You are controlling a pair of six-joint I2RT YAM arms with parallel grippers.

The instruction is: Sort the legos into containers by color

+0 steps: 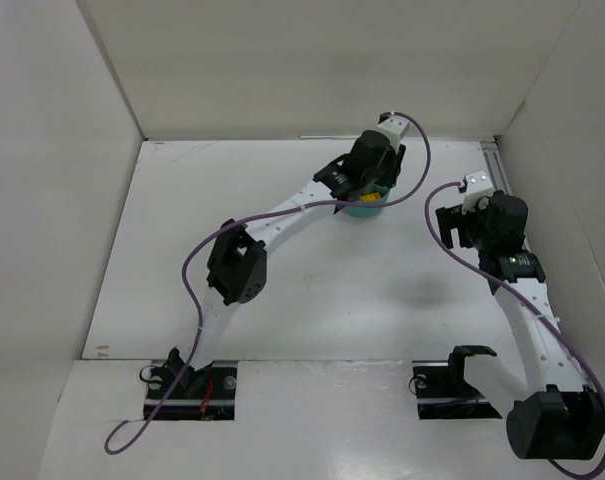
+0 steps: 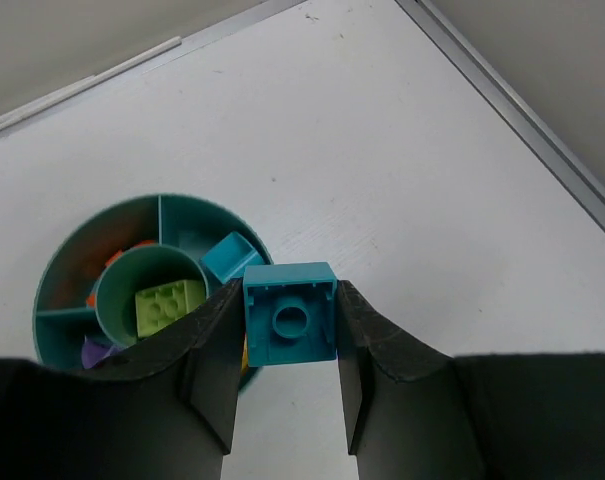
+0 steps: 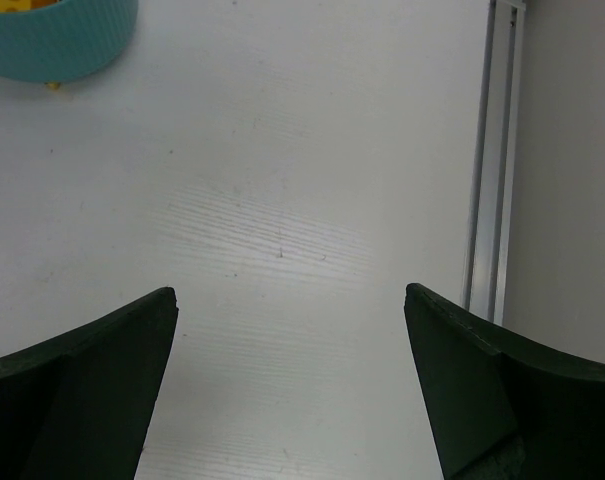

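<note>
Clenching a teal brick (image 2: pixel 290 315) in the left gripper (image 2: pixel 290 335) over the divided teal tub (image 2: pixel 54 268) rim, far centre, likely bound for the wedge (image 2: pixel 192 222) holding another teal piece (image 2: pixel 230 257); with the right gripper (image 3: pixel 290 310) splayed empty at right, out of the way.

No text, label, brand, number or sign can be read in any of the three views. The studs on the light green plastic brick (image 2: pixel 168 305), which lies in the middle ring of the round teal plastic tub (image 2: pixel 57 312), are too small and blurred to show any lettering. No lettering can be made out on the hollow face of the teal square plastic brick (image 2: pixel 290 318).
</note>
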